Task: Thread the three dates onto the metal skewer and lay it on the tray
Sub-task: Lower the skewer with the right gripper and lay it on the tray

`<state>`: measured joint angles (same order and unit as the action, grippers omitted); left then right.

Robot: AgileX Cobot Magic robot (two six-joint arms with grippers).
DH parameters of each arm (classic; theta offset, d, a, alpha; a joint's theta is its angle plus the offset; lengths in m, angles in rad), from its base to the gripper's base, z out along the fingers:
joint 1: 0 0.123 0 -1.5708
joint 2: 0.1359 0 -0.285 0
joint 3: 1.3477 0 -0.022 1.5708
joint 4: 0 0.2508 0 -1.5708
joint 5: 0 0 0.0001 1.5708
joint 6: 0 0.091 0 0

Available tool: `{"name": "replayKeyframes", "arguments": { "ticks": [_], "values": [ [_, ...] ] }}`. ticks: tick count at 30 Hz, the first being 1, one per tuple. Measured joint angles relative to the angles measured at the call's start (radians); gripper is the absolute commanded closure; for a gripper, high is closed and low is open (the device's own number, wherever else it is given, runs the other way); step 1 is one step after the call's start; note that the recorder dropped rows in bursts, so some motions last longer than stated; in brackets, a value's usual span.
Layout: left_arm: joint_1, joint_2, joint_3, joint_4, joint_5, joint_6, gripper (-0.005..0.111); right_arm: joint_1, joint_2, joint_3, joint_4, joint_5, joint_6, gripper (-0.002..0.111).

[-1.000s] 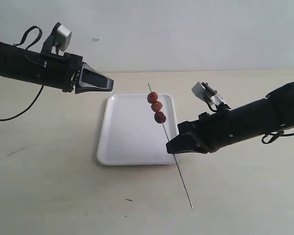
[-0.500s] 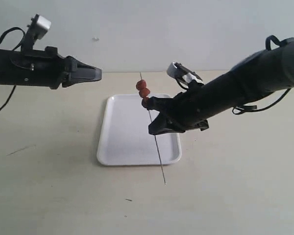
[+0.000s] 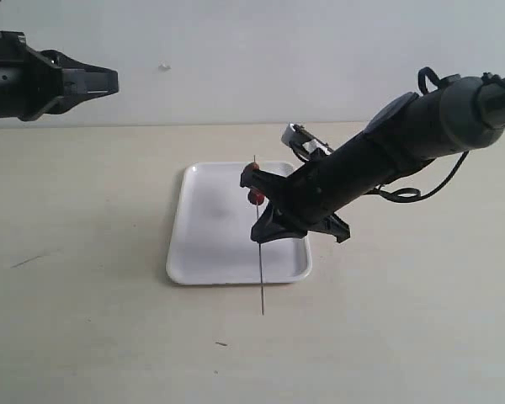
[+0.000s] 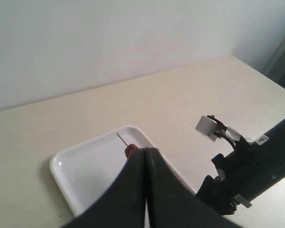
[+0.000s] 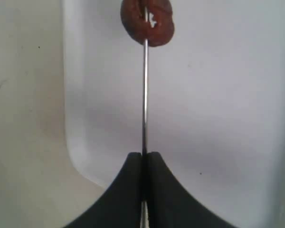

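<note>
Three dates (image 3: 254, 197) are threaded, though only two show clearly here. The right gripper (image 3: 262, 232), clamped on the metal skewer (image 3: 261, 282), has swung it in over the tray (image 3: 204, 244). The left gripper (image 3: 105, 79), fingers pressed together and empty, has pulled well away from the tray. Only the laying-down remains.

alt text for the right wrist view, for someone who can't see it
The right gripper is clamped shut on the thin metal skewer, which runs straight ahead to a wrinkled reddish-brown date threaded on it. Behind them lies the white tray, with pale table beside its rounded corner.
</note>
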<state>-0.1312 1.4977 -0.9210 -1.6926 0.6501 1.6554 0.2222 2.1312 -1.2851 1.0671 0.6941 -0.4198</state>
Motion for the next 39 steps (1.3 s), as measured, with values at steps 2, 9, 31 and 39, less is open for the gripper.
{"name": "replayKeyframes", "arguments": {
  "ticks": [2, 9, 31, 39],
  "values": [
    [0.000, -0.016, 0.006, -0.002, -0.020, 0.004, 0.107, 0.004, 0.014, -0.011, -0.002, 0.004, 0.004, 0.108],
    [0.000, -0.024, 0.010, -0.002, -0.051, 0.008, 0.107, 0.012, 0.037, -0.038, -0.023, 0.000, 0.030, 0.108],
    [0.000, -0.029, 0.028, -0.018, -0.056, 0.066, 0.107, 0.012, 0.019, -0.042, -0.064, -0.094, 0.015, 0.086],
    [0.000, -0.155, 0.099, -0.037, -0.211, 0.157, 0.107, 0.012, -0.110, -0.042, -0.218, -0.129, 0.009, 0.088]
  ]
}}
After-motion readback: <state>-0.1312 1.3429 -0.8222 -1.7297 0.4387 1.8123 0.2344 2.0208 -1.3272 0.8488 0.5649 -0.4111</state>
